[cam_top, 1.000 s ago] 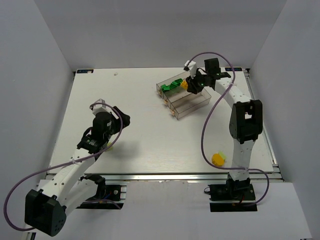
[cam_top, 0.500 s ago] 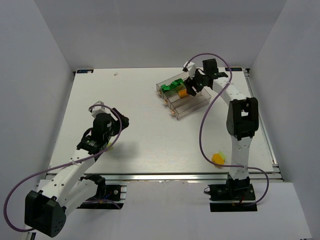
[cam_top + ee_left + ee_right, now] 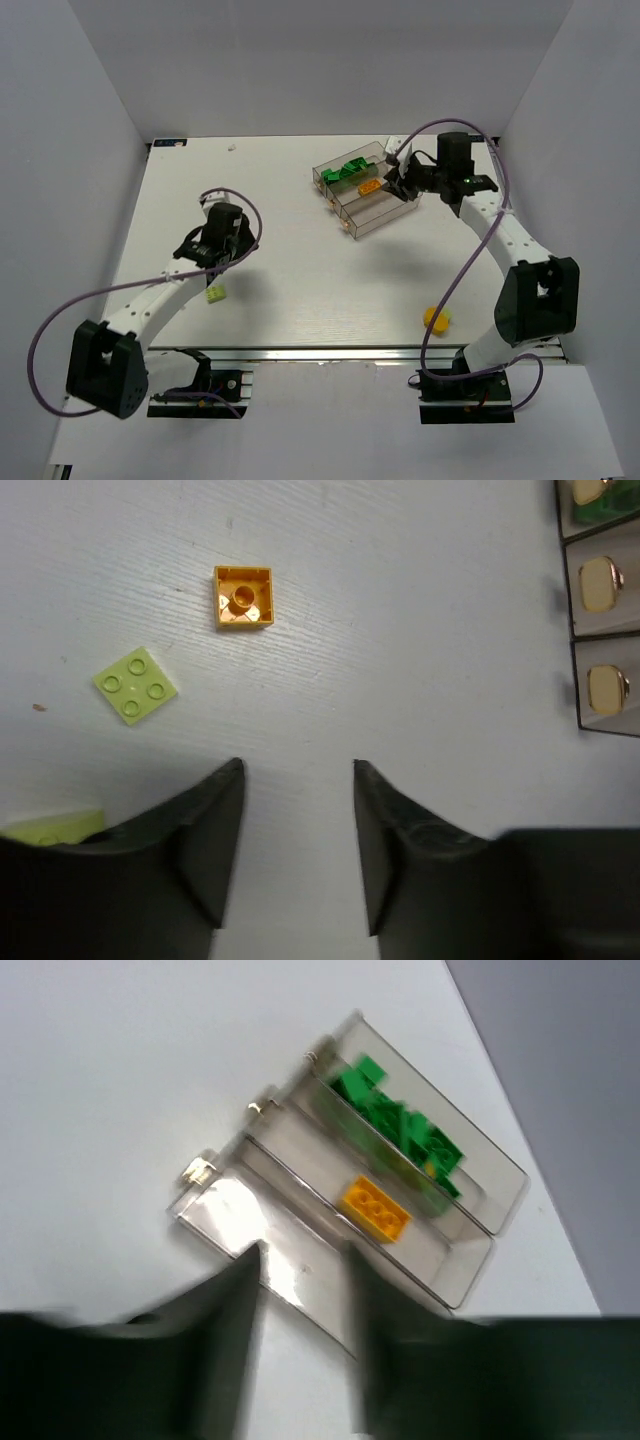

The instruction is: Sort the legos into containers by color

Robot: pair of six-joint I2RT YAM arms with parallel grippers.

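Note:
The containers (image 3: 377, 214) are three clear troughs joined side by side at the back right of the table. Dark green legos (image 3: 348, 172) fill the far trough, and one orange lego (image 3: 369, 187) lies in the middle one. In the right wrist view the orange lego (image 3: 375, 1208) and green legos (image 3: 400, 1125) show the same, and the near trough (image 3: 235, 1210) holds nothing. My right gripper (image 3: 398, 186) hangs open over the tray's right end. My left gripper (image 3: 233, 243) is open and empty above bare table. A pale yellow-green lego (image 3: 214, 294) lies just below it.
An orange brick (image 3: 436, 318) lies near the front edge beside the right arm's base. The left wrist view shows an orange brick (image 3: 243, 596), a pale green one (image 3: 135, 685), another pale one (image 3: 50, 828) behind the left finger, and the tray's knobbed ends (image 3: 570, 600).
My right gripper let the orange lego drop into the middle trough and drew back to the right. My left arm swung farther onto the table, uncovering the pale green lego, and its jaws narrowed.

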